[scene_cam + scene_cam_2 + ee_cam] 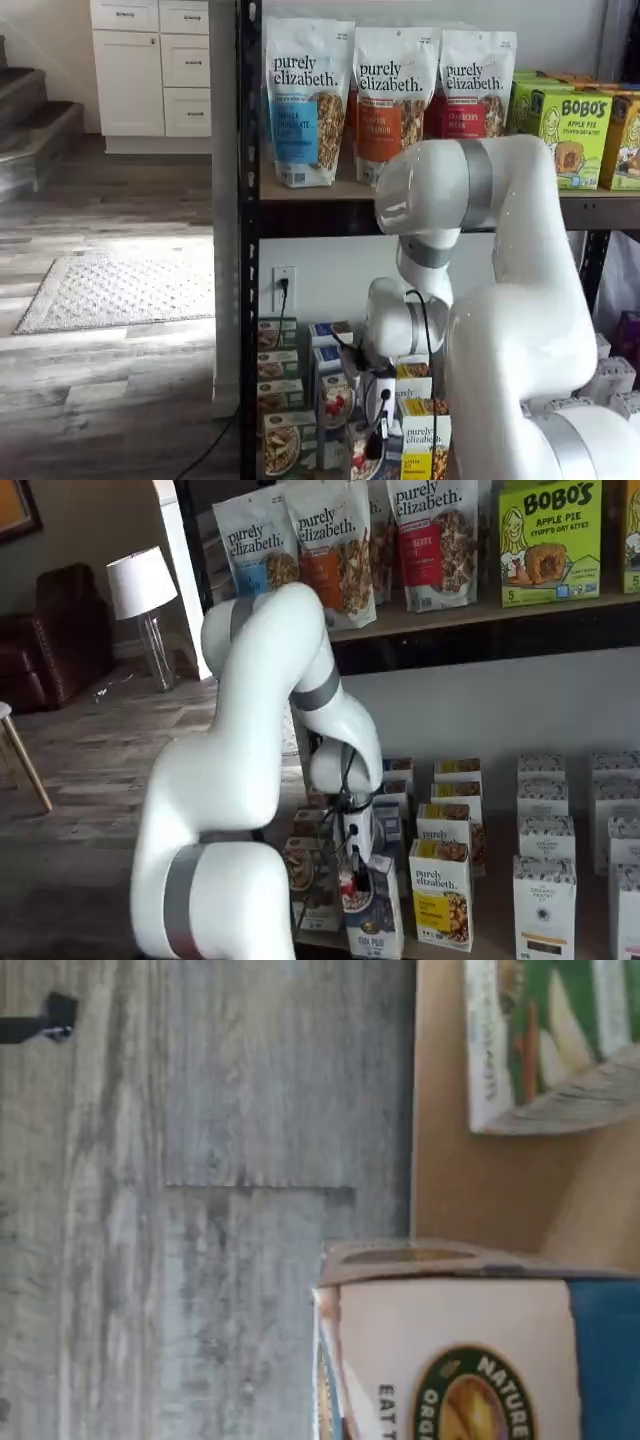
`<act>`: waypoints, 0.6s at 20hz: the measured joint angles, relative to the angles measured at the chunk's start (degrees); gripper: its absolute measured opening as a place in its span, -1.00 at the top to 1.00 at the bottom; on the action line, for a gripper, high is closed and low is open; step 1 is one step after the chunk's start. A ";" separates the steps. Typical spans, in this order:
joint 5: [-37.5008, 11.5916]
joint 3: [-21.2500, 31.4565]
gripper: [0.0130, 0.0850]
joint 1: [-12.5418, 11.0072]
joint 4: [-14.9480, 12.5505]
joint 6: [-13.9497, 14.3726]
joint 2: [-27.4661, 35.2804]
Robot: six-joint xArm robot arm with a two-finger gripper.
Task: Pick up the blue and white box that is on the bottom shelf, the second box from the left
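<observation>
Now pinching the upright blue box (pixel 372 920) from above: gripper (pixel 352 882) closed, front of the bottom shelf (pixel 480 942).

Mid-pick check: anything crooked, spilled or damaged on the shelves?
Only the blue and white box stands out: it seems to lean out of line with the upright yellow-and-white carton beside it, with the end effector closed on it. No spill or damage shows.

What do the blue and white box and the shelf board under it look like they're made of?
The blue and white box looks like thin printed paperboard, smooth with a slight sheen: folded top flap, crisp edges. The bottom shelf board looks like plain tan fibreboard or wood, matte, no clear grain.
</observation>
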 joint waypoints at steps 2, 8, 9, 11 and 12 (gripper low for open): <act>-1.79 3.87 0.22 0.23 0.26 -0.05 -2.35; -6.78 14.96 0.22 0.62 1.87 -1.35 -9.63; -7.11 16.39 0.22 0.74 2.54 -1.88 -10.77; -7.28 19.57 0.22 0.99 3.56 -2.62 -13.76; -7.22 21.26 0.22 1.17 4.08 -2.93 -15.50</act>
